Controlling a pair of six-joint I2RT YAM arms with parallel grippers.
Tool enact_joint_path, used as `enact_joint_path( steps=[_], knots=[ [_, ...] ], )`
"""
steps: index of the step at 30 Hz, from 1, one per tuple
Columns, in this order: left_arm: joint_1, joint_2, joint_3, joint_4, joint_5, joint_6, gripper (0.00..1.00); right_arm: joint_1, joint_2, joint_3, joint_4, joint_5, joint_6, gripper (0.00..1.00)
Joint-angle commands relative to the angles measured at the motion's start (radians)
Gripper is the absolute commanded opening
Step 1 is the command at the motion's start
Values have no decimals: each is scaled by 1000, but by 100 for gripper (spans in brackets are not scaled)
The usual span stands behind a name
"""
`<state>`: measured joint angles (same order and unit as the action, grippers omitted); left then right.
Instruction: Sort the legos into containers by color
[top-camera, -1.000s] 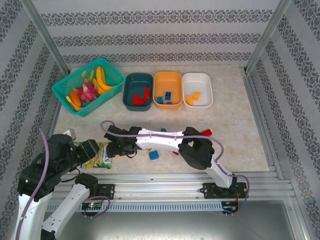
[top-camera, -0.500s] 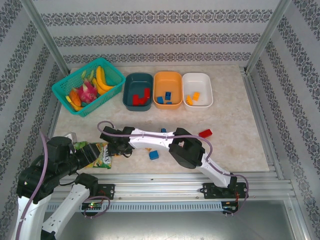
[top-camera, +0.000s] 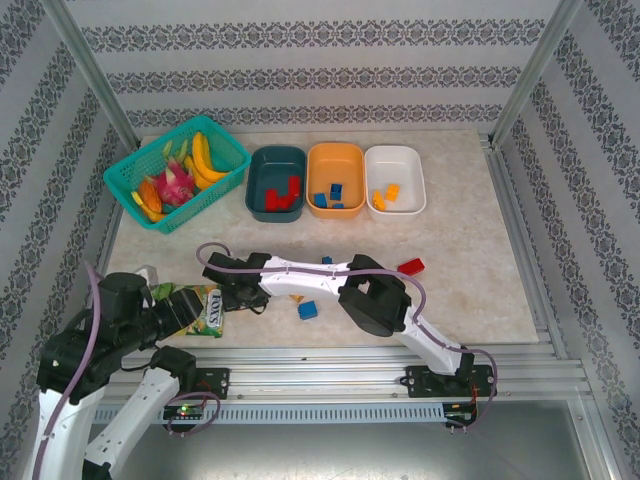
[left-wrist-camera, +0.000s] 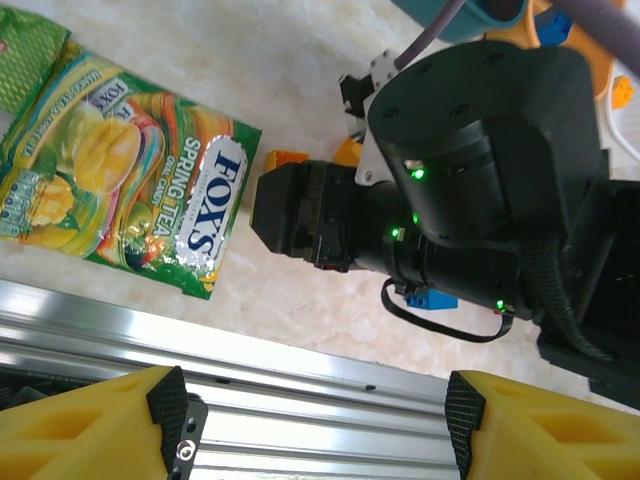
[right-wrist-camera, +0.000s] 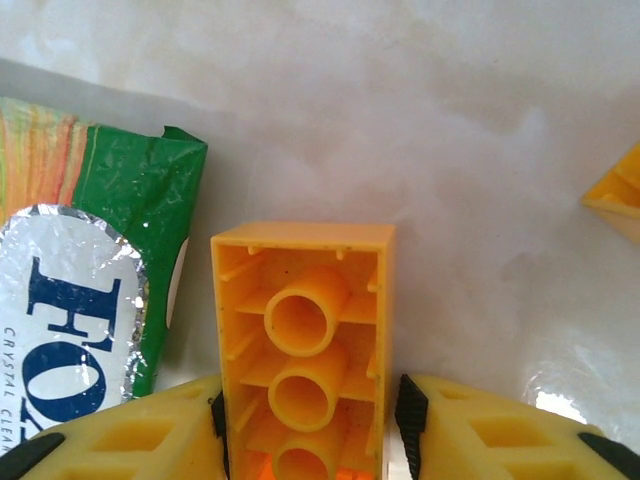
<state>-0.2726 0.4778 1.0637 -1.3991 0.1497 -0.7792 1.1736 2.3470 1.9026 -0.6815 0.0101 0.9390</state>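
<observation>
Right fingers (right-wrist-camera: 480, 430) are closing around the yellow brick (right-wrist-camera: 300, 350) (hollow side up) beside the packet (right-wrist-camera: 90, 250). Left fingers (left-wrist-camera: 80, 420) are wide open.

Green snack packet (left-wrist-camera: 130, 190) at near left, brand FOX'S in blue letters, SPRING TEA alongside, partial CRYSTAL CLEA below

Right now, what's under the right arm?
A blue brick shows beside the right arm; its end effector is closing around an orange brick. The table directly beneath is covered.
</observation>
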Motion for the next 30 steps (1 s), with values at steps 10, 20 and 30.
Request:
enact_joint_path(
  steps=[10, 20, 30],
  knots=[
    [5, 23, -76, 102, 57, -16, 71, -35, -91, 37, -87, 47, -109, 28],
    [1, 273, -50, 516, 202, -64, 71, -249, -517, -169, -136, 110, -220, 25],
    [-191, 701, 148, 780, 134, -46, 71, -741, -663, -319, -179, 32, -401, 25]
  ],
)
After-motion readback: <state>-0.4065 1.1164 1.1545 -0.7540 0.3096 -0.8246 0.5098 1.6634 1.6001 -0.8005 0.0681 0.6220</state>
